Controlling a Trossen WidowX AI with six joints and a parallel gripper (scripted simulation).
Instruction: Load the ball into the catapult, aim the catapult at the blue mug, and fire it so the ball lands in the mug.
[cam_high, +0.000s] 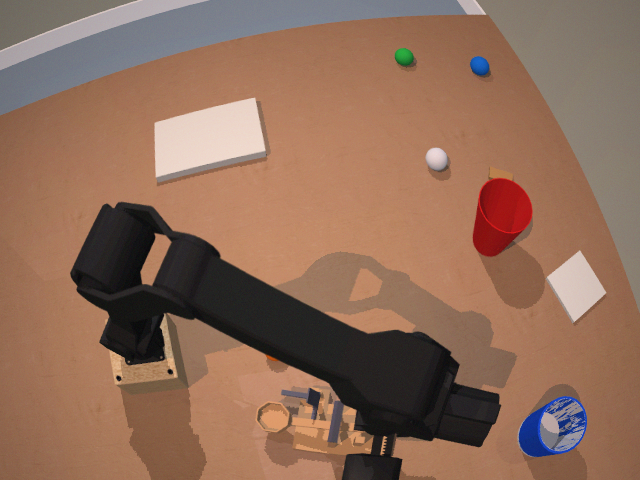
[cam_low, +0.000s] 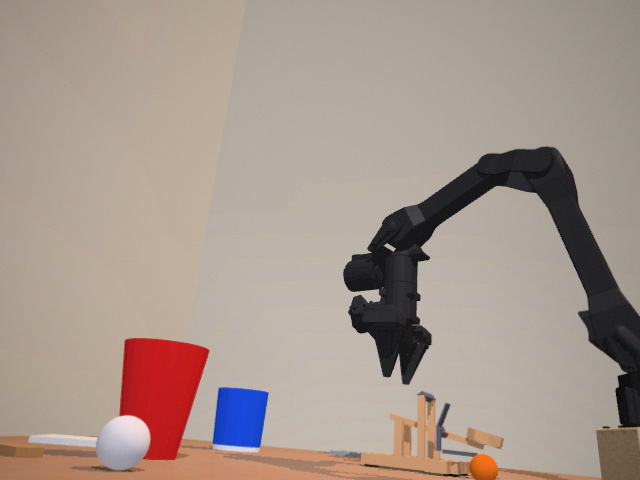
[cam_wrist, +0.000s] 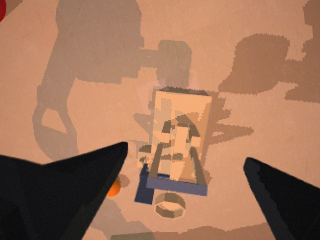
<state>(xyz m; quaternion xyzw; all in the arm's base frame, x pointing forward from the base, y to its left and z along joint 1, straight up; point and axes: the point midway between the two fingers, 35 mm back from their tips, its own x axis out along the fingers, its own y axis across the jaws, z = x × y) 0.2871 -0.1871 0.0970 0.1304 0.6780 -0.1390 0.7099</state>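
The wooden catapult (cam_high: 310, 443) (cam_low: 403, 458) (cam_wrist: 197, 107) stands on the table, its round cup (cam_high: 272, 416) (cam_low: 484, 437) on the side away from the blue mug. The cup looks empty from above. My gripper (cam_low: 397, 379) (cam_wrist: 185, 155) is open and empty, above the catapult; its fingertips are hidden in the top view. An orange ball (cam_high: 272, 357) (cam_low: 483, 467) (cam_wrist: 114, 188) lies on the table beside the catapult, mostly hidden by the arm in the top view. The blue mug (cam_high: 531, 435) (cam_low: 240, 418) stands upright, beyond the catapult's front end.
A tall red cup (cam_high: 488, 232) (cam_low: 155, 397) stands near a white ball (cam_high: 436, 159) (cam_low: 123, 442) and a small wooden block (cam_high: 500, 173). A green ball (cam_high: 404, 56) and a blue ball (cam_high: 479, 65) lie farther back. Two flat white slabs (cam_high: 209, 139) (cam_high: 576, 286) lie apart.
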